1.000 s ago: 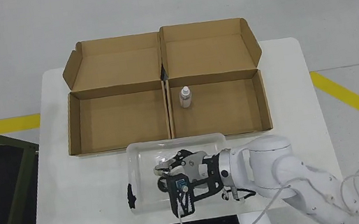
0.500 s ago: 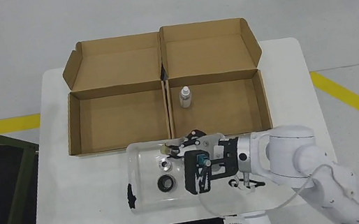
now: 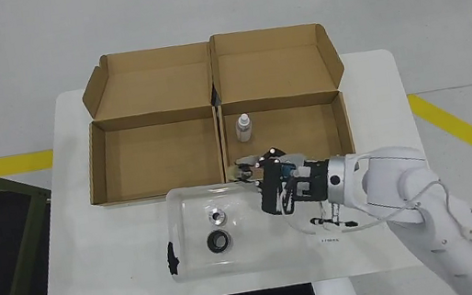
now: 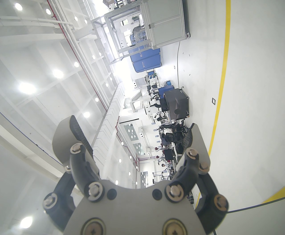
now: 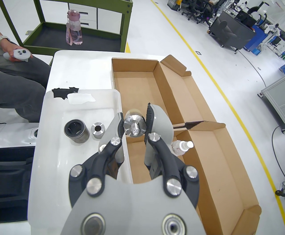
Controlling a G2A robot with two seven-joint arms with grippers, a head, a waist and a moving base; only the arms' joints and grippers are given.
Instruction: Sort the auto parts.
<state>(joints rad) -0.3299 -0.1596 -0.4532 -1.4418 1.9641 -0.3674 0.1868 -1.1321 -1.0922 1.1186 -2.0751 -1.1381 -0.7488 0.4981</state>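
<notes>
Top view: right end effector [image 3: 252, 169] is gripping a metal part [image 3: 244, 171] and holding it up at the line where the bin's [image 3: 176, 241] far rim is meeting the right box's [image 3: 309, 140] front wall, close to the corner beside the left box [image 3: 154, 160]. A ring [image 3: 218, 240] and a bushing [image 3: 217, 216] are lying in the bin, near each other but apart. A bottle [image 3: 244, 128] is standing upright in the right box by the wall it shares with the left box. Both boxes are sitting side by side on the bench [image 3: 84, 246], lids folded back, with the bin just in front of them. Left wrist view: left end effector [image 4: 132, 133] is spread wide with nothing between its fingers, pointing roughly level across the hall. Right wrist view: right end effector [image 5: 135, 120] is clamping the metal part [image 5: 133, 128] between both pads, stepped end facing the camera, hanging above the bin's rim [image 5: 121, 104] at the edge of the boxes. Ring [image 5: 76, 130] and bushing [image 5: 98, 130] are sitting beside each other on the bin floor, bores facing up. Bottle [image 5: 180, 146] is standing in the right box [image 5: 211, 178], and the left box [image 5: 138, 89] is lying beyond it.
</notes>
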